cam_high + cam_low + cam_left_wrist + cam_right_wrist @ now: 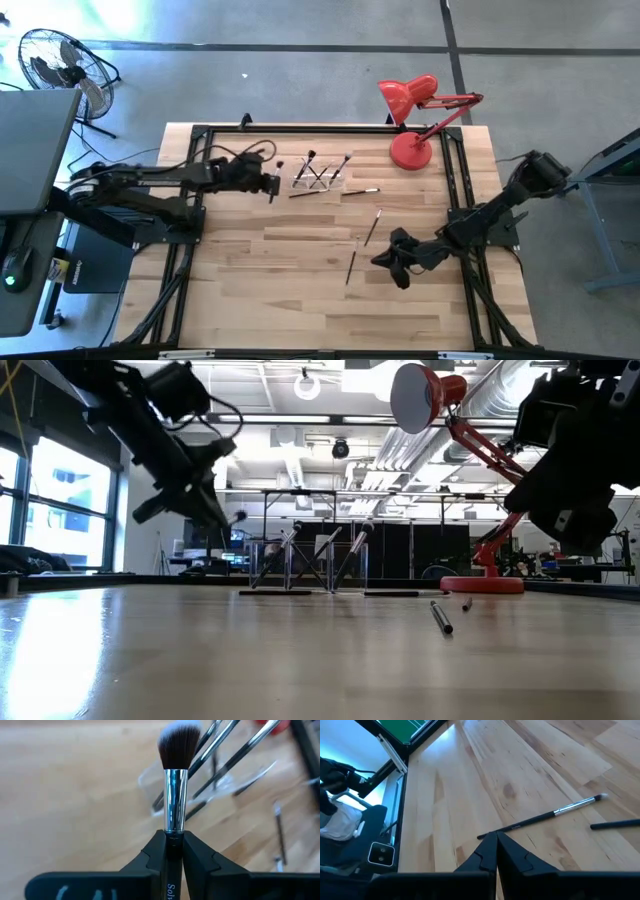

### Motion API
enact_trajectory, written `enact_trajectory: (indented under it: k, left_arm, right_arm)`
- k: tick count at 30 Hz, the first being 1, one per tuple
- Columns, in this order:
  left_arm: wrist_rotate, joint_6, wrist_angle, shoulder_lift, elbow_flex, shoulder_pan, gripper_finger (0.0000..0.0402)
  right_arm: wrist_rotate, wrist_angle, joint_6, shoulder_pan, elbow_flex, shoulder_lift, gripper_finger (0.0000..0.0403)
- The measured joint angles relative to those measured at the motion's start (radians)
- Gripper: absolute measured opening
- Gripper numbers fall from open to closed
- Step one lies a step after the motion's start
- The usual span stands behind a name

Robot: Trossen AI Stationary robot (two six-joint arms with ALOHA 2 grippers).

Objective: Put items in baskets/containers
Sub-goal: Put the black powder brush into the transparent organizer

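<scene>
The wooden counter [300,270] carries the whole scene, with the red desk lamp [412,115] at its far right corner and both dark arms reaching in from the sides. The left gripper [268,185] hangs above the counter just beside the clear holder [318,181], its fingers [200,857] closed on a large makeup brush [176,780] gripped at the handle just below the silvery ferrule, bristles pointing away from the wrist. The right gripper [398,262] waits low over the counter's right half, fingers [480,857] pressed together on nothing, beside two loose brushes [372,227] lying apart from the holder; a few more lie around the holder itself. The step in hand looks like carrying the held brush across to the holder and lowering it in. To do that well, I would bring the handle end over a free gap between the brushes already leaning in the holder [320,560], tip the brush nearer upright, and let go only once the handle end is inside the walls, so nothing gets knocked out. The holder's walls are nearly invisible, so its rim and free room are hard to judge. The held brush's lower handle shows below the fingers.
</scene>
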Motion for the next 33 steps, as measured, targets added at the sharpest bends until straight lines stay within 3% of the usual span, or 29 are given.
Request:
enact_trajectory:
  k: [4, 9, 12, 16, 23, 33]
  left_arm:
    - [-0.064, 0.071, 0.066, -0.072, 0.0, 0.0, 0.0035]
    - [-0.057, 0.257, 0.292, -0.083, 0.0, 0.002, 0.0035]
    - [-0.065, 0.342, 0.388, -0.049, 0.002, 0.002, 0.0035]
    - [-0.087, 0.421, 0.394, 0.013, 0.002, 0.003, 0.0035]
    - [-0.04, 0.475, 0.399, 0.123, 0.001, 0.003, 0.0048]
    - [-0.04, 0.651, 0.673, 0.169, 0.002, 0.003, 0.0031]
  right_arm:
    - [0.005, 0.0, -0.002, -0.003, 0.001, 0.001, 0.0]
    - [0.019, -0.001, -0.036, -0.003, 0.001, 0.001, 0.0]
    - [0.035, -0.001, -0.04, -0.003, 0.001, 0.001, 0.0]
    - [0.052, 0.001, -0.024, -0.003, 0.001, 0.001, 0.0]
    - [0.059, 0.006, -0.025, -0.003, 0.001, 0.001, 0.0]
    - [0.108, 0.013, -0.022, -0.003, 0.001, 0.002, 0.0]
